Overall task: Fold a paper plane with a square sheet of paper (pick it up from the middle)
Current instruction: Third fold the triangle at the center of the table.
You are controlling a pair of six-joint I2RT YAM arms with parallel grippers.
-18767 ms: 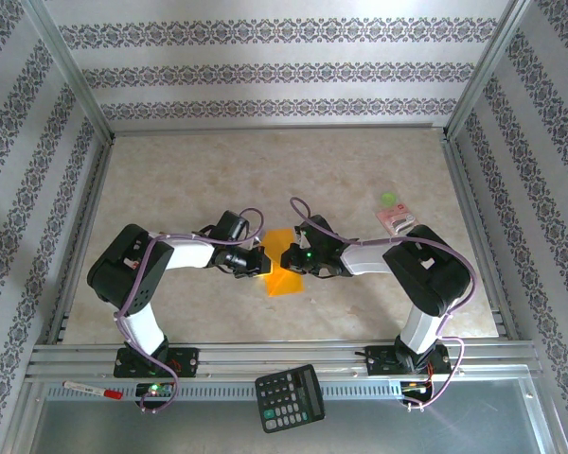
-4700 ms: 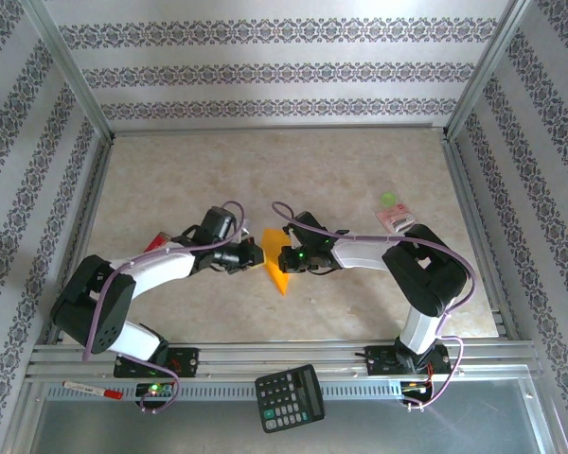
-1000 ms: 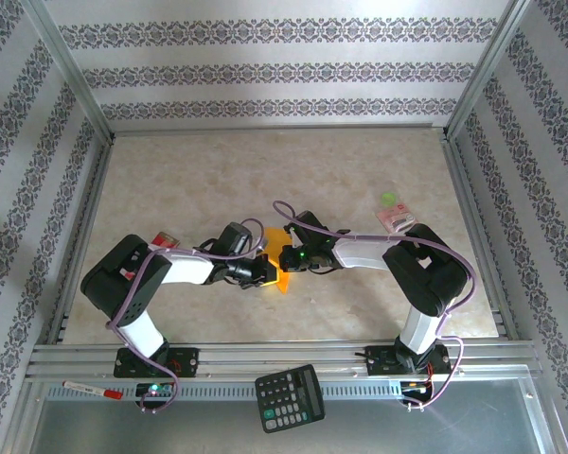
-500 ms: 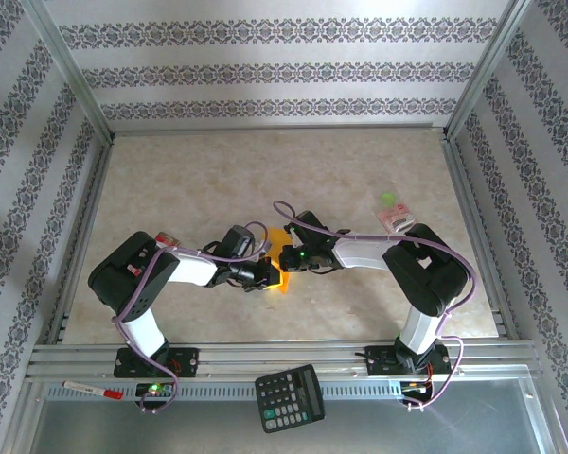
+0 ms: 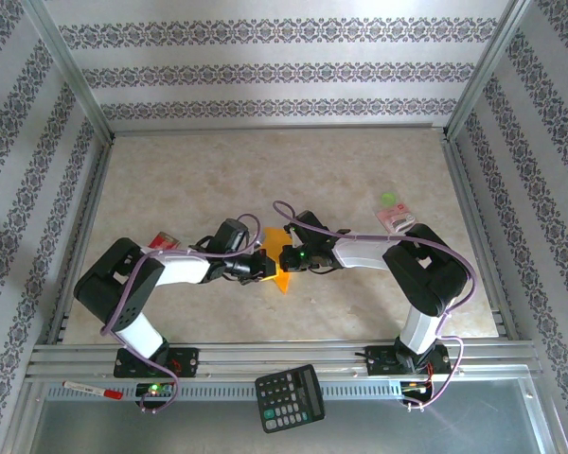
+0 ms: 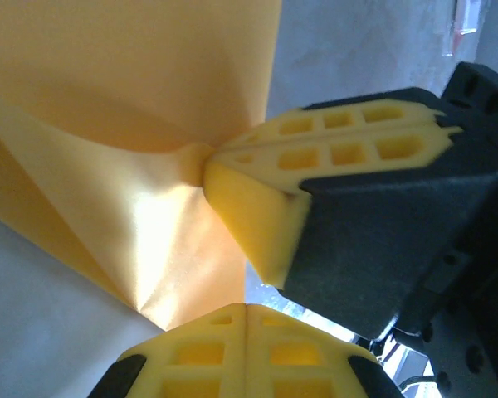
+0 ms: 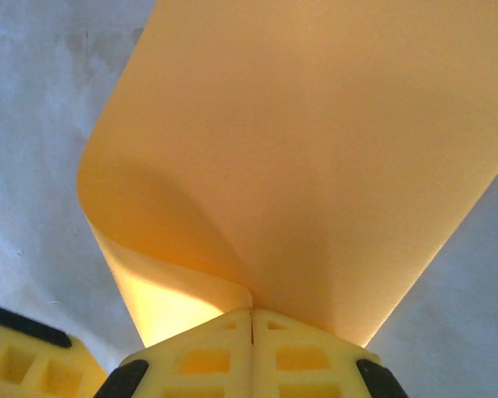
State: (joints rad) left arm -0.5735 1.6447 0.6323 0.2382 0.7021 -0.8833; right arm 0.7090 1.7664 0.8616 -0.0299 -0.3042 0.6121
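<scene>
Your left gripper [image 5: 262,268] may or may not be gripping, I cannot tell; your right gripper [image 5: 286,257] pinches the paper [image 5: 282,278], just 6 o'clock of the table's [image 5: 218,170] centre.
Both jaws are clamped shut, tips nearly touching; the orange-yellow paper is doubled over in a soft curl, its narrow point toward 6 o'clock.

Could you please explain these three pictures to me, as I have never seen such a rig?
Two robot arms are bolted to a table; the overhead picture shows both, left arm and right arm. The other two pictures come from a camera on each wrist, looking along its jaws. Between the arms is an orange-yellow sheet of paper, bent over. The right arm's jaws are shut on it; the left arm's are shut too, gripping it or not I cannot tell. A pink packet lies on the table, a calculator on the front ledge.
</scene>
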